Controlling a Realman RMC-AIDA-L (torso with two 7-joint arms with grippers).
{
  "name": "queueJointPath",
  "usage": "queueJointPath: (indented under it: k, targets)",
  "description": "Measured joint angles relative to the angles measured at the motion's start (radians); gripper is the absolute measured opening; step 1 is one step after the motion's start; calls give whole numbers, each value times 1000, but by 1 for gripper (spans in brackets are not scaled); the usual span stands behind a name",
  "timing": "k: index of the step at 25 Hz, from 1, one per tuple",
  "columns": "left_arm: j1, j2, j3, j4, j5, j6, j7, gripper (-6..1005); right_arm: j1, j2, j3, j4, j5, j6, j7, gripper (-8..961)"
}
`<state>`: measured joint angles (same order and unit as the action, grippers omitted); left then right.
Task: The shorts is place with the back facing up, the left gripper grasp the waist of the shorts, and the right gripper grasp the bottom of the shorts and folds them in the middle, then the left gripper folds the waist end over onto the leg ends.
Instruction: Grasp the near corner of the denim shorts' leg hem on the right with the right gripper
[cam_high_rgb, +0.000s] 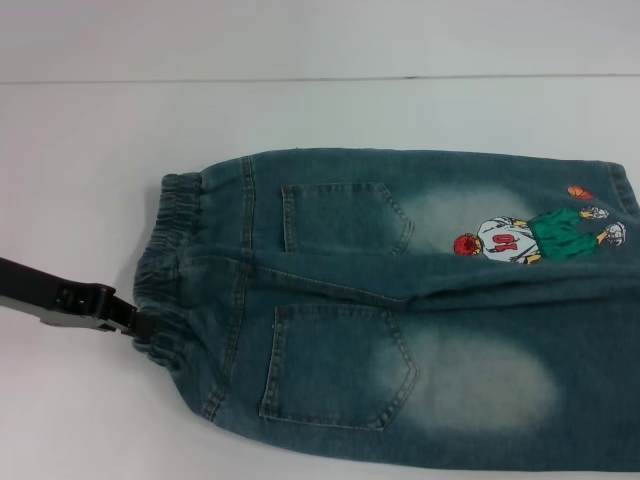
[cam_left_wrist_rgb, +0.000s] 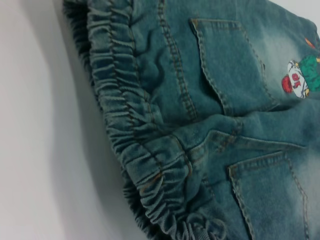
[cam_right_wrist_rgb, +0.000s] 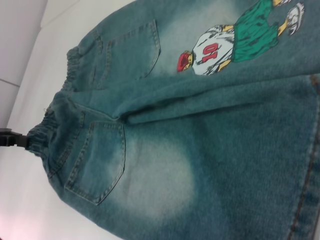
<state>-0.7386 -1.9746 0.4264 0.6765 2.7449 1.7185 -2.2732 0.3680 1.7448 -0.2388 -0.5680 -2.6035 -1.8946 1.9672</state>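
Shorts (cam_high_rgb: 400, 310) flat, back pockets (cam_high_rgb: 340, 365) up; left gripper (cam_high_rgb: 125, 318) at waistband (cam_high_rgb: 165, 270), jaws closed on it; right gripper unseen.

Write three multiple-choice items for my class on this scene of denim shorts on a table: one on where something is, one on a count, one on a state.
1. Where is the left gripper?
A. at the waist of the shorts
B. on the cartoon print
C. hovering over a back pocket

2. How many back pockets show on the shorts?
A. one
B. two
C. four

3. How do the shorts lie?
A. folded in half, waist on hems
B. rolled into a bundle
C. spread flat, back side up

Answers:
1. A, since the head view shows the black arm ending right at the gathered elastic band.
2. B, since two stitched patch pockets appear, one on each side of the centre seam.
3. C, since both pockets and both legs lie open on the white table, with no fold made yet.
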Motion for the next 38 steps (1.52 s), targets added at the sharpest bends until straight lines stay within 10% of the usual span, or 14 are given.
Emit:
queueJointPath:
  k: [25, 38]
  targets:
    - [10, -3, -5, -8, -4, -15, 19, 54, 14, -14, -12, -28, -11, -3, 61, 45]
    - [13, -7, 1, -18, -5, -17, 33, 53, 23, 0, -83, -20, -11, 15, 100, 439]
